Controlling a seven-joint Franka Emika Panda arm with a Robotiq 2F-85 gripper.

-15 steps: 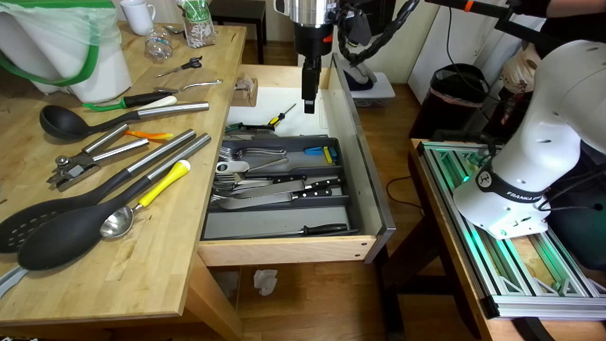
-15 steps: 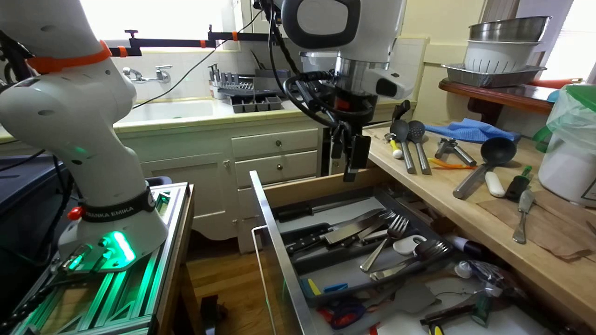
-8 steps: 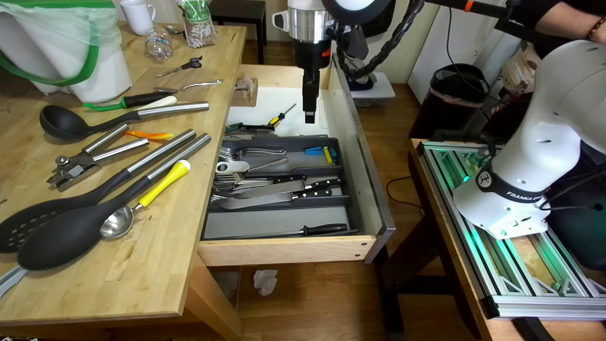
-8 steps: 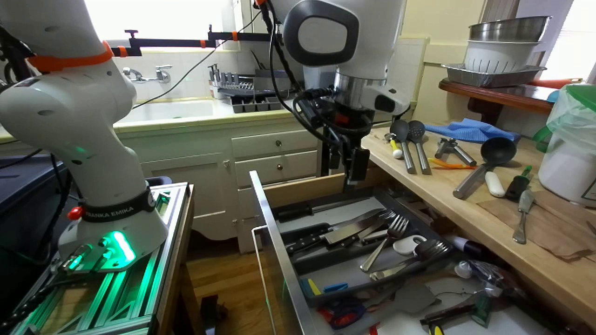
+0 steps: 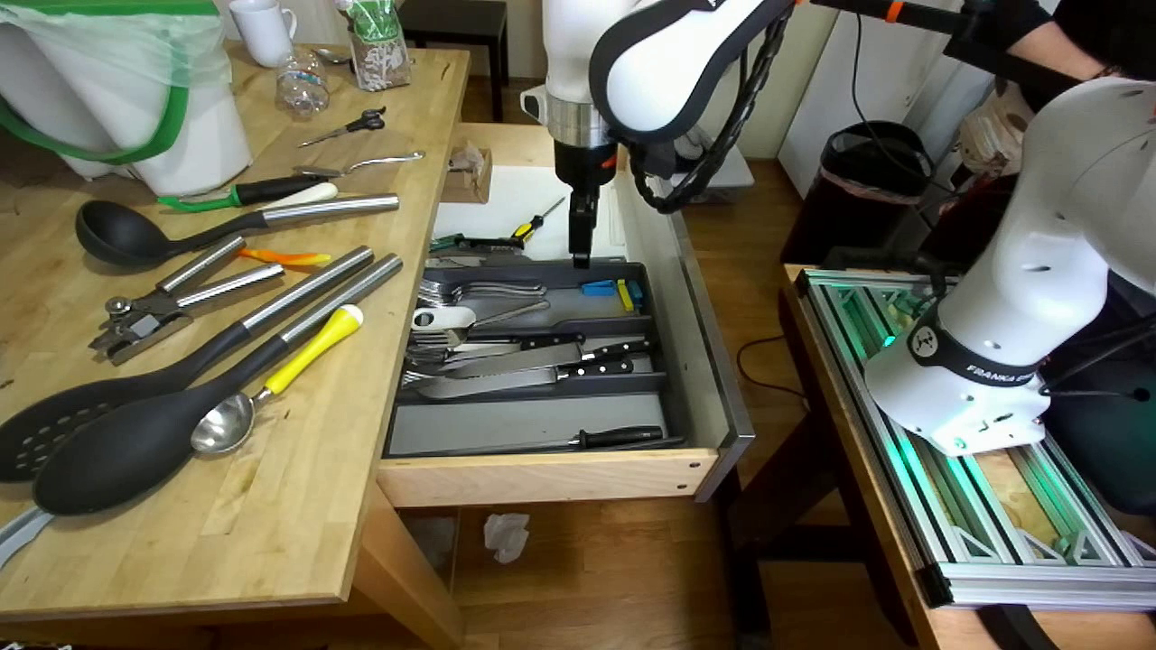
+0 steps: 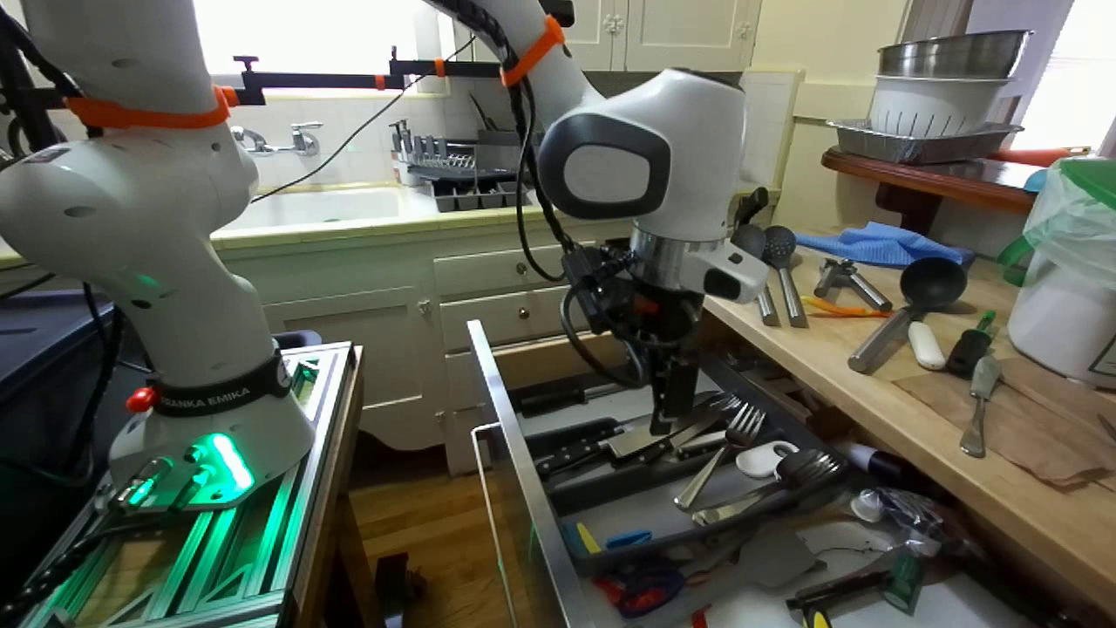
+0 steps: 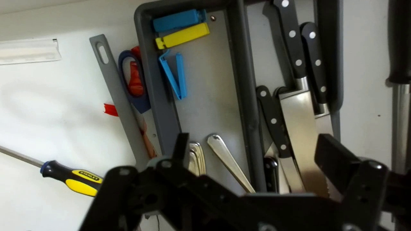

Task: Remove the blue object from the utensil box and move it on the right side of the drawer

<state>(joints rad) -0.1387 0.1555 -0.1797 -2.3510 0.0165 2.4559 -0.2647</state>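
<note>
My gripper (image 5: 581,257) is open and empty in the wrist view (image 7: 255,147). It hangs above the utensil box (image 5: 533,424), a dark grey tray in the open wooden drawer (image 5: 542,478). The tray also shows in an exterior view (image 6: 628,486). Two blue clips lie in one end of a side compartment. One is opened into a V (image 7: 181,75), the other is closed (image 7: 176,21), with a yellow clip (image 7: 183,35) between them. In the wrist view the clips are ahead of the fingers, apart from them. The V-shaped clip also shows in both exterior views (image 5: 599,288) (image 6: 628,539).
Forks and spoons (image 6: 741,427) share the clips' compartment. Several black-handled knives (image 7: 290,35) lie in the middle one. A screwdriver (image 7: 72,178), scissors (image 7: 136,80) and a grey-handled tool (image 7: 112,86) lie beside the tray. The wooden countertop (image 5: 298,533) borders the drawer.
My gripper has moved down toward the tray and nearer the clips' compartment. The clips and the utensils have not moved.
</note>
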